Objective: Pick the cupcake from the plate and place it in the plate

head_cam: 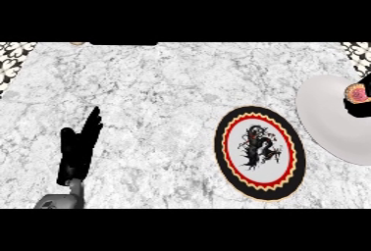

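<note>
A white plate lies at the right edge of the marble counter. Over its far right part my right hand curls round the cupcake, of which only a pink and tan patch shows between the black fingers. Whether the cupcake rests on the white plate or hangs just above it, I cannot tell. To the left of the white plate lies a black-rimmed plate with a red and yellow ring and a dragon in its middle, with nothing on it. My left hand rests open at the lower left, fingers up.
Patterned tiles show at the far left corner and the far right corner. A dark object sits at the counter's back edge. Bare marble stretches between my left hand and the dragon plate.
</note>
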